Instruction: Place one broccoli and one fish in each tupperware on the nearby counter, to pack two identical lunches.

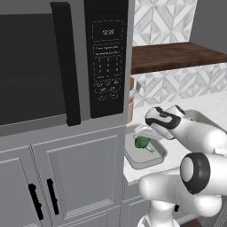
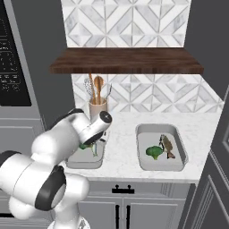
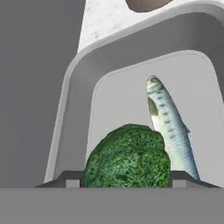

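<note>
The end effector (image 3: 127,181) is low over the left tupperware (image 3: 78,105). Its two dark fingertips (image 3: 72,179) sit on either side of a green broccoli (image 3: 127,159), one on each side and right up against it. The fingers are partly open, about as wide as the broccoli, and they seem to have hold of it. The broccoli is down inside this tray. A pale silver fish (image 3: 168,124) lies in the same tray just beside the broccoli, long and straight on the tray floor.

From the left base view, the end effector (image 1: 148,133) is above the left tupperware (image 1: 144,162), with the broccoli (image 1: 142,142) under it.

The other tupperware (image 2: 176,134) sits to the right on the white table (image 2: 120,143), well apart from the first one (image 2: 85,159). In it lie a second broccoli (image 2: 154,152) and a darker brown fish (image 2: 167,145), close together.

Behind the trays a pot of wooden spoons (image 2: 97,100) stands by the wall. A dark wooden shelf (image 2: 125,60) hangs above the table.
</note>
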Motion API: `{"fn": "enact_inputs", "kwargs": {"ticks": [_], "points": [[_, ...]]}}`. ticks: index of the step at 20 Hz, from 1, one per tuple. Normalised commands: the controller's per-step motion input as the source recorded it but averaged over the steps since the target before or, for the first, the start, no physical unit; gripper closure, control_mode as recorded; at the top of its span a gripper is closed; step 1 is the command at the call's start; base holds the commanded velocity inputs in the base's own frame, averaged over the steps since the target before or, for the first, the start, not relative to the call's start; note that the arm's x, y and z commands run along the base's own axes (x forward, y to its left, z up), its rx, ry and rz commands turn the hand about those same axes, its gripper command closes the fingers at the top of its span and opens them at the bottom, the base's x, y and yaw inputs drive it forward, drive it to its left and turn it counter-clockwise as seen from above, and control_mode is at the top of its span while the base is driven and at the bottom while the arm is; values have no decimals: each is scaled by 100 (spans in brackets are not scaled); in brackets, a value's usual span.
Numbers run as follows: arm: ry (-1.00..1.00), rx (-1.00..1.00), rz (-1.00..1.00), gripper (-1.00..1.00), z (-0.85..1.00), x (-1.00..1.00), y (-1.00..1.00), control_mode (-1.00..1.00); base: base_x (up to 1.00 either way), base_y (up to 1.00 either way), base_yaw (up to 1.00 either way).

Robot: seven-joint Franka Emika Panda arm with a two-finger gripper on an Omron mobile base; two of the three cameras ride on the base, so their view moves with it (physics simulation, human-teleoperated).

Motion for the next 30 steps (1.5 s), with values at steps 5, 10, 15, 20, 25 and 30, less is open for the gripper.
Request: {"fn": "enact_inputs", "kwargs": {"ticks": [5,10,15,20,25,30], "points": [[0,-7,4,100,-41,23,14,-100,0,0,0],[0,0,3,-100,-7,15,0,-100,0,0,0],[-3,0,1,-100,54,-25,0,-100,0,0,0],[-3,0,1,-100,51,-23,0,-100,0,0,0],[-5,0,0,-100,30,-72,-25,-100,0,0,0],[-23,0,0,-100,73,-100,-40,-100,0,0,0]]}}
